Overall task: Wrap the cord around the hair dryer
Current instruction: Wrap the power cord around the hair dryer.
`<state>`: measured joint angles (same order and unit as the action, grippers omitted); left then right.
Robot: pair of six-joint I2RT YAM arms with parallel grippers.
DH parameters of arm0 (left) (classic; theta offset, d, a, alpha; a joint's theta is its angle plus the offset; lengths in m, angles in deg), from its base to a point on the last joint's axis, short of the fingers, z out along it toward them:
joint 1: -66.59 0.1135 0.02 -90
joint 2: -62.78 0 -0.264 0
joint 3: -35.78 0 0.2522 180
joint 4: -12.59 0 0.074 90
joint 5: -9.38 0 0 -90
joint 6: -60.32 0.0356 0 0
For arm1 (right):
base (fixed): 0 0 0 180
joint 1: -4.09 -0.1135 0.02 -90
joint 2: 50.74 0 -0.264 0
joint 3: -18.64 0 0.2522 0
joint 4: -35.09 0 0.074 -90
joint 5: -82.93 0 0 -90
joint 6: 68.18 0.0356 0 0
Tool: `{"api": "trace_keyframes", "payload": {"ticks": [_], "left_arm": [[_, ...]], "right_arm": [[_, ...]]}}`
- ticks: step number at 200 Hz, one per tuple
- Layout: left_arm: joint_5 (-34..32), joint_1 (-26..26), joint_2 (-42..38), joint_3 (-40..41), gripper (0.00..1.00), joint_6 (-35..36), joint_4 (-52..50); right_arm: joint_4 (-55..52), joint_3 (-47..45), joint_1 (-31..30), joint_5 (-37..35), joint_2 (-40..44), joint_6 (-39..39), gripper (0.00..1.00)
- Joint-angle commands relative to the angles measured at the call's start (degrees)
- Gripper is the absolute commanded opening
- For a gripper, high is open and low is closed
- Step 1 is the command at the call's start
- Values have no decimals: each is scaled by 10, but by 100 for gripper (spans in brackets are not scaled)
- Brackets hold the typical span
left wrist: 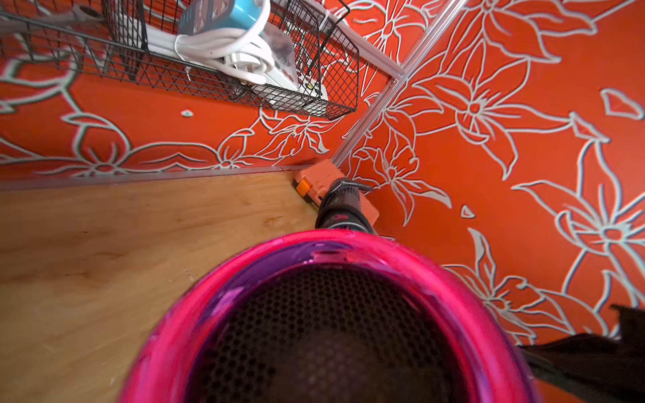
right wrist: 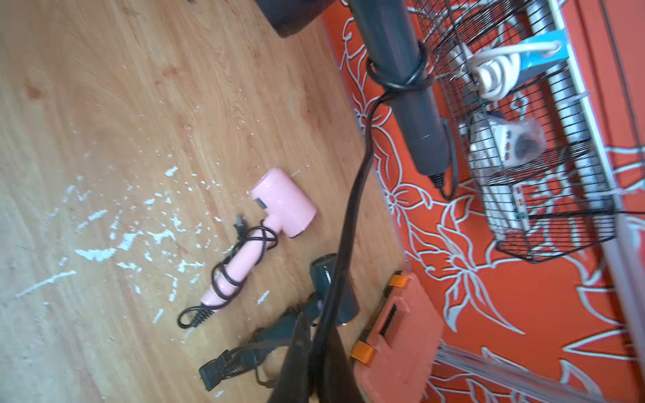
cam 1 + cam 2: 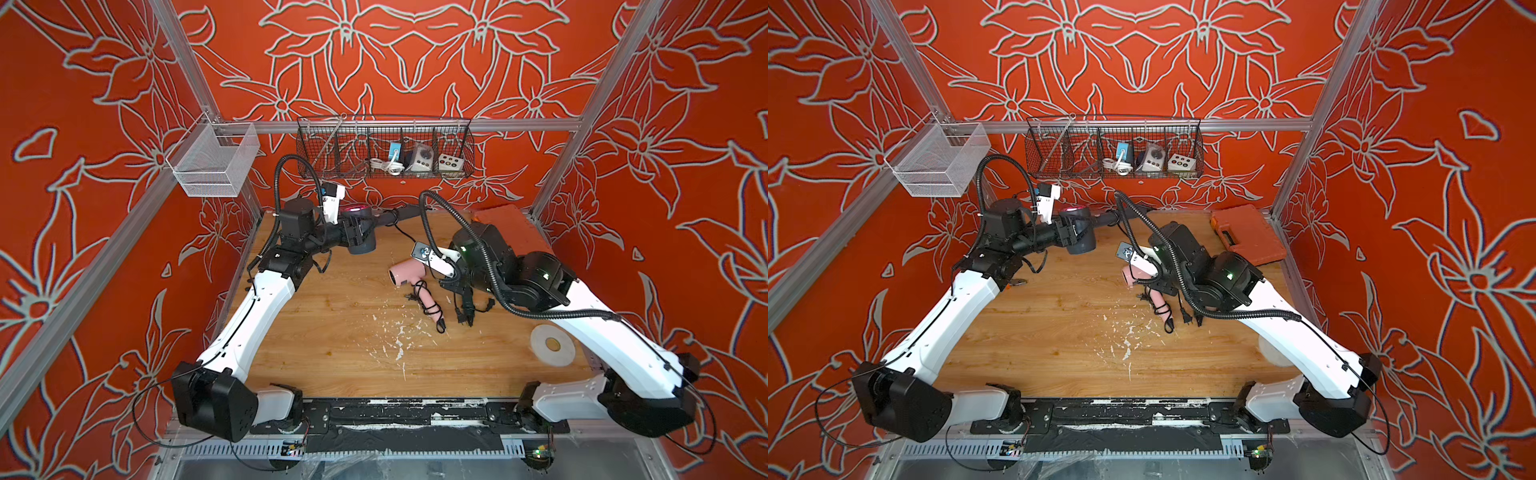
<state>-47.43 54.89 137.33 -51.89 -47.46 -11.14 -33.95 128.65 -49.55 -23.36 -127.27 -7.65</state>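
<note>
Grey hair dryer is hanging over the far left of the table, its barrel clamped in the left gripper and its handle pointing right along the far wall, below the wire basket. The black cord is circling that handle at least once and running taut toward the near right into the right gripper, whose jaws are pinching shut on it. Winding appears to be under way, with a long stretch of cord yet to be taken up. The next turn is likely calling for the right gripper to carry the cord around the handle again, holding tension while clearing the wall. A pink dryer, already wrapped, and another dark dryer are lying mid-table, with an orange case at far right.
</note>
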Motion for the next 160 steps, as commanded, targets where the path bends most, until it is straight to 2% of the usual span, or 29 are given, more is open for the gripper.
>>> {"api": "trace_keyframes", "payload": {"ticks": [1, 29, 85, 104, 124, 160], "left_arm": [[-32, -24, -14, -33, 0, 102, -109], [-2, -49, -21, -37, 0, 125, -153], [81, -102, -10, -36, 0, 155, -175], [123, -116, -17, -25, 0, 160, -163], [171, -119, -38, 8, 0, 125, -105], [224, -117, -82, 73, 0, 36, 37]], "right_arm": [[-19, 41, -2, -76, -24, -82, 0], [-3, 92, 10, -81, -54, -136, 0], [21, 170, 42, -34, -118, -241, 0], [29, 191, 64, 1, -141, -252, 0], [8, 221, 91, 102, -161, -213, 0], [-44, 223, 196, 421, -182, -112, 0]]}}
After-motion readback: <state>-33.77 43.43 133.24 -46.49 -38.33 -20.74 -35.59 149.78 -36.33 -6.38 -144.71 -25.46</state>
